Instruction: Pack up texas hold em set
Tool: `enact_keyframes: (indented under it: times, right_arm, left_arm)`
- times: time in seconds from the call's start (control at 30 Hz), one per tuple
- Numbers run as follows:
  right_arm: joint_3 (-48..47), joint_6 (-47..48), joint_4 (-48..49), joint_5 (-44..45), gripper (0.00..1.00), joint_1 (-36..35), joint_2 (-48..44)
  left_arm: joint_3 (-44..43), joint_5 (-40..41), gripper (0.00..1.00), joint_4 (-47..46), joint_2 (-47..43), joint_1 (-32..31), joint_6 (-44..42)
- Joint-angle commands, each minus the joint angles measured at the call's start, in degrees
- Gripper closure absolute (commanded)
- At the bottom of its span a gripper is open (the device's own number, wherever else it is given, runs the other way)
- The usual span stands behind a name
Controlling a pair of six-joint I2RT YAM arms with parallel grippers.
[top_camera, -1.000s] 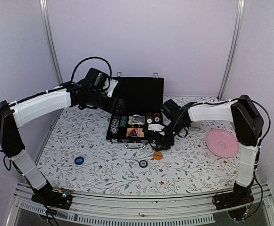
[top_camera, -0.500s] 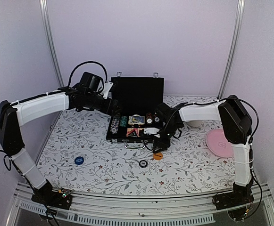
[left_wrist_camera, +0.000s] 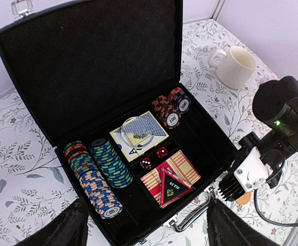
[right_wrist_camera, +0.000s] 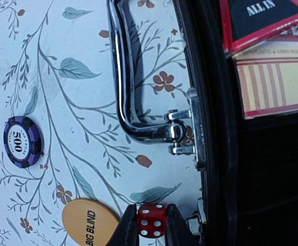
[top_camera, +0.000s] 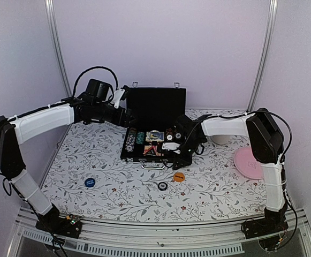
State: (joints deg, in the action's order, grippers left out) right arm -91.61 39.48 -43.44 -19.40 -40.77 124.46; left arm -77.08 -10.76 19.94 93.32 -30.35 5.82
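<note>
A: Red die [right_wrist_camera: 151,219]: tiny, hard, light, slick-faced. Best taken flat on two opposite faces, never across the corners; likely to squirt out otherwise.

B: Already taken that way. Nipped narrow in the right tool [right_wrist_camera: 151,226], just off the briefcase's [top_camera: 158,107] front right corner, near the handle [right_wrist_camera: 123,87], not yet over the rim.

A: And the left tool [top_camera: 126,116]?

B: Spread wide, holding nothing, hanging off the briefcase's rear left and looking down into the open tray.

A: Anything else outside the briefcase?

B: Orange Big Blind button [right_wrist_camera: 90,224] and purple 500 chip [right_wrist_camera: 21,142] just in front of it, blue button [top_camera: 89,182] well off its front left. Thin, stiff discs lying flat on the worktop [top_camera: 118,195]; probably awkward to lift, so better pinched by the edges.

A: Changed from a second back?

B: Right tool lowered slightly and closed near the briefcase's front right corner. Left tool barely moved, still off the rear left. Loose pieces in front of the briefcase unmoved.
</note>
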Motion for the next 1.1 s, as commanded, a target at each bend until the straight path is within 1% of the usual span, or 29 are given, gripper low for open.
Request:
enact_keyframes:
  times: [0.0,0.13,0.27,0.47,0.63,0.77,1.07]
  right_arm:
    - [-4.5,-0.7,-3.9,-0.8,0.97,-1.0,-1.3]
    - [-8.9,-0.5,-5.0,-2.0,0.97,-1.5,-3.0]
    - [-14.1,-1.0,-4.6,-0.2,0.97,-1.5,-1.5]
    - [-22.3,-4.6,-0.7,5.5,0.97,-1.5,5.2]
    - [-30.0,-6.5,0.9,12.2,0.97,-1.5,13.3]
    - [-34.7,-7.5,0.9,13.4,0.97,-1.5,17.9]
    - [-35.7,-8.3,1.0,15.9,0.97,-0.9,21.2]
  left_arm:
    - [0.4,-0.6,0.2,-1.0,-2.0,0.9,0.4]
    - [0.5,-0.5,0.2,-1.0,-2.7,1.4,0.4]
    - [0.9,-0.6,0.2,-1.1,-3.3,1.8,0.6]
    - [1.4,-0.5,0.2,-1.2,-4.0,1.9,0.5]
    - [1.5,-0.8,0.2,-1.2,-4.4,2.2,0.5]
    - [1.6,-0.9,0.21,-1.2,-4.6,2.4,0.5]
    - [1.6,-1.5,0.21,-1.2,-4.7,2.9,0.8]
